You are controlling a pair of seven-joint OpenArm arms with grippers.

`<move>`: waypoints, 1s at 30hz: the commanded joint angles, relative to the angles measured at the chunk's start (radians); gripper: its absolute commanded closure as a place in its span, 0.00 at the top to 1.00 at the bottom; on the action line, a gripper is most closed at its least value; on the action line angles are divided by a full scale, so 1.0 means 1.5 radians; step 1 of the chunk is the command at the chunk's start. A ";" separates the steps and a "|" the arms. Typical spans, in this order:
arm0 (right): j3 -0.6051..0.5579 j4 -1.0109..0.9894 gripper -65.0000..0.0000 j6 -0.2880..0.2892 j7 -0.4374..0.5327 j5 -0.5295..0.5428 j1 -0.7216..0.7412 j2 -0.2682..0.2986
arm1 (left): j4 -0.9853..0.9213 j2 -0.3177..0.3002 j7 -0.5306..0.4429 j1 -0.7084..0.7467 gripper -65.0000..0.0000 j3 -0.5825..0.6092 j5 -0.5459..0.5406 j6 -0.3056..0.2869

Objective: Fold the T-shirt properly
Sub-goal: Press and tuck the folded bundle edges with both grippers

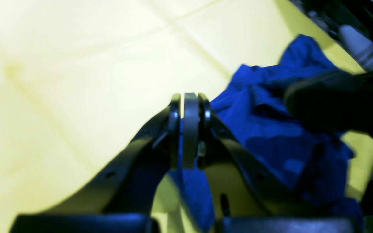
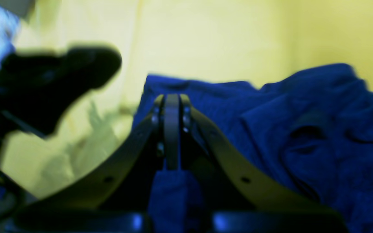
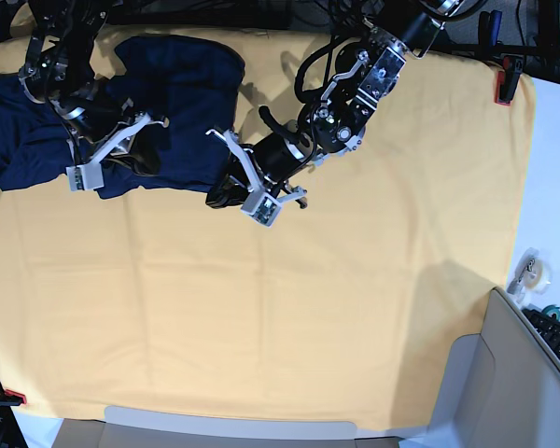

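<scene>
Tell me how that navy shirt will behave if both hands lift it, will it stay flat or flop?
The T-shirt will likely flop: it lies rumpled in soft folds on the yellow cloth. It would probably sag between the left hand and right hand, each pinching only a small bit. It looks thin, so probably light.

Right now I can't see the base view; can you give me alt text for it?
Both grippers are shut and empty above the navy T-shirt, crumpled at the top left of the yellow-orange cloth: the left gripper over its lower right edge, the right gripper nearer its middle.
</scene>
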 commanded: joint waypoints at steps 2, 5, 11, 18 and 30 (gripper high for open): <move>-0.013 0.012 0.00 -0.042 0.015 -0.039 -0.002 0.006 | 0.013 0.007 -0.015 -0.011 0.00 -0.001 -0.005 -0.006; -0.014 0.012 0.00 -0.068 0.014 -0.082 -0.014 0.007 | 0.012 0.007 -0.014 -0.014 0.00 -0.001 -0.005 -0.006; -0.014 0.009 0.00 -0.071 0.012 -0.149 -0.017 0.025 | 0.010 0.007 -0.014 -0.015 0.00 -0.001 -0.005 -0.006; -0.014 0.005 0.00 -0.071 0.010 -0.259 0.007 0.025 | 0.010 0.007 -0.014 -0.012 0.00 -0.001 -0.005 -0.006; -0.014 0.012 0.00 -0.065 0.010 -0.344 0.049 0.021 | 0.010 0.007 -0.014 -0.002 0.00 0.000 -0.005 -0.007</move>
